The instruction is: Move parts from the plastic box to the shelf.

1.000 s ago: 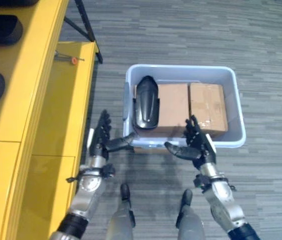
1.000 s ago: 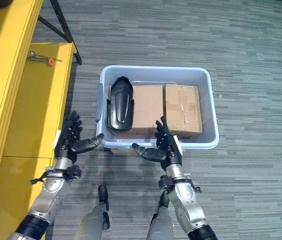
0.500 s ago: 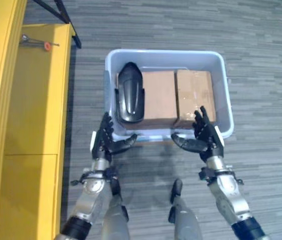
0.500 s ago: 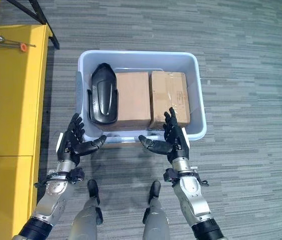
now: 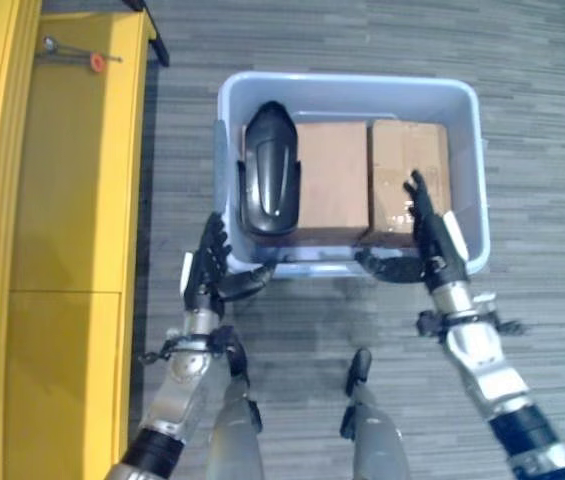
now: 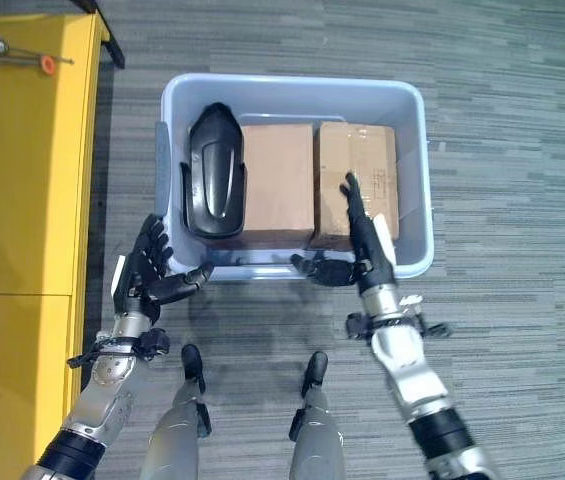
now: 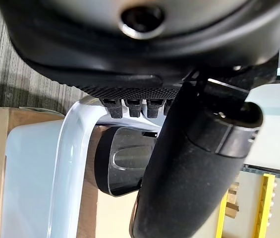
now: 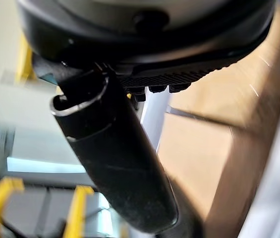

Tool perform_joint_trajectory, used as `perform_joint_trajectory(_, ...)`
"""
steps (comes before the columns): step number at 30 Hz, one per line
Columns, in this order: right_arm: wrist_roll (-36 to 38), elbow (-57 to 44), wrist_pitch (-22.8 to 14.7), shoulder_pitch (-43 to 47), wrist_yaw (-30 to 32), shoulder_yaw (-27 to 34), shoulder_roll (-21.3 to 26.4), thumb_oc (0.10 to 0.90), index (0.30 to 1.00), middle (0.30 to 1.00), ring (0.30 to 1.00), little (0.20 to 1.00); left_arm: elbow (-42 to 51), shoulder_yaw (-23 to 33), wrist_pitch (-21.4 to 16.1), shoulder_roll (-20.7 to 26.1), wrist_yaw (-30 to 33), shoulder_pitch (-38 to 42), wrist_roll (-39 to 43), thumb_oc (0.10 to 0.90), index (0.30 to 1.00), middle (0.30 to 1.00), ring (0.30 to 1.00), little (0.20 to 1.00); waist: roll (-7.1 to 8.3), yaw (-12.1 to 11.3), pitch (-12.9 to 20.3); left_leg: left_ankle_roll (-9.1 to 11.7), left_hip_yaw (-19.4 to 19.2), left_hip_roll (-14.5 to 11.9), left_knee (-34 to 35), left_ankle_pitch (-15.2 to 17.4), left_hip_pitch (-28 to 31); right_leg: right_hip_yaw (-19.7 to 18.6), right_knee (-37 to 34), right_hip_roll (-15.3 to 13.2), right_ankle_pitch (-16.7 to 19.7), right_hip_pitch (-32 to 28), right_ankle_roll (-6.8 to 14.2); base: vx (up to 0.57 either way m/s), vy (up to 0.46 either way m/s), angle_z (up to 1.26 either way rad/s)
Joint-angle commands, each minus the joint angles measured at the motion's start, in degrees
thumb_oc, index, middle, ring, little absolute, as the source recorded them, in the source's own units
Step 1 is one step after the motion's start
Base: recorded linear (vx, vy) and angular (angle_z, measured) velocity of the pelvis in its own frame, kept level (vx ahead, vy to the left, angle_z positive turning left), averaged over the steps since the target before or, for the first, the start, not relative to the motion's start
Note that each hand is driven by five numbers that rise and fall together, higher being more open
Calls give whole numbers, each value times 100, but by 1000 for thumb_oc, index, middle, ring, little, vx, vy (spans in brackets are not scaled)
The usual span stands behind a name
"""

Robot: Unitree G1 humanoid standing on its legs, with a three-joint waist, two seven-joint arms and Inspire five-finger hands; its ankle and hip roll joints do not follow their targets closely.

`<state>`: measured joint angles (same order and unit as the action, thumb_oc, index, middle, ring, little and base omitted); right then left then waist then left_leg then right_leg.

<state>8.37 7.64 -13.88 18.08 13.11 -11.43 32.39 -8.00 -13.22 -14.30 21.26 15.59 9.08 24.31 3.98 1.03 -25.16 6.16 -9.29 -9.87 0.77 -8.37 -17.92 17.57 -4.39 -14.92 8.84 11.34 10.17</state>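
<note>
Left eye view showed your left hand (image 5: pixel 205 275) and right hand (image 5: pixel 432 240) open at centre frame; the black part (image 5: pixel 268 185) in the plastic box (image 5: pixel 347 88) looked rigid and smooth, best grasped across its sides.

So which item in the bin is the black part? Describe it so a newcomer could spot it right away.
Start at the pale blue plastic box on the grey carpet, beside the yellow shelf. Inside it, the black part lies along the wall nearest the shelf, next to two cardboard boxes. It is the one glossy, elongated, rounded shell; its neighbours are brown and square-edged.
</note>
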Motion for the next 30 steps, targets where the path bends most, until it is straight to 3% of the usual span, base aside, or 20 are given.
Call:
perform_joint_trajectory(1,-615,-279,-338,710,368,225,309,900,1000,1000,1000,1000,634,183,-553,203,-108,253,-130,900,1000,1000,1000,1000,100,-116,138,8,-129,-216,-77,-67,141,-22,724,-314,72,-130,229,-9,-16,9)
perform_joint_trajectory(6,-1150,-35,-170,1220,521,141,992,900,1000,1000,1000,1000,808,183,-565,250,-162,203,-85,900,1000,1000,1000,1000,81,-199,56,8,-61,-199,-40,-105,50,45,730,-322,71,-75,242,-6,-5,8)
perform_joint_trajectory(8,-1694,185,-9,1730,546,-67,1812,900,1000,1000,1000,1000,958,221,-586,321,-235,78,-44,900,1000,1000,1000,1000,86,-313,-34,22,-11,-185,-3,-116,8,92,750,-329,50,-55,247,-13,-12,10)
perform_joint_trajectory(11,-1946,449,90,2029,554,-260,2254,900,1000,1000,1000,1000,1054,274,-583,358,-262,-19,-37,900,1000,1000,1000,1000,85,-384,-88,23,36,-180,10,-135,-39,151,761,-326,32,-40,244,-12,-5,14)
perform_joint_trajectory(16,-2665,1026,275,2629,460,-984,2980,900,1000,1000,1000,1000,1182,375,-607,420,-304,-102,-20,900,1000,1000,1000,1000,80,-531,-169,20,134,-154,-12,-176,-148,279,777,-331,20,-39,245,-16,-2,8)
perform_joint_trajectory(17,-2971,1336,335,2875,399,-1386,3212,900,1000,1000,1000,1000,1218,365,-616,467,-314,-94,-29,900,1000,1000,1000,1000,74,-611,-187,30,186,-143,-2,-174,-155,333,789,-341,10,-75,264,-11,-5,16)
perform_joint_trajectory(22,-3391,1832,426,3345,357,-2042,3452,900,1000,1000,1000,1000,1260,382,-631,506,-310,-74,-42,900,1000,1000,1000,1000,45,-696,-189,30,284,-98,-2,-210,-231,444,763,-353,28,-112,270,-8,3,8)
perform_joint_trajectory(24,-3929,2225,508,3766,308,-2740,3660,900,1000,1000,1000,1000,1245,391,-638,581,-309,-81,-62,900,1000,1000,1000,1000,8,-803,-207,50,362,-48,26,-215,-263,539,758,-382,5,-160,287,-11,14,21)
perform_joint_trajectory(30,-4451,2890,760,4287,381,-3332,3689,900,1000,1000,1000,1000,1249,431,-623,619,-261,-132,-104,900,1000,1000,1000,1000,-59,-948,-259,61,494,22,84,-275,-361,697,752,-404,-15,-194,294,-5,8,17)
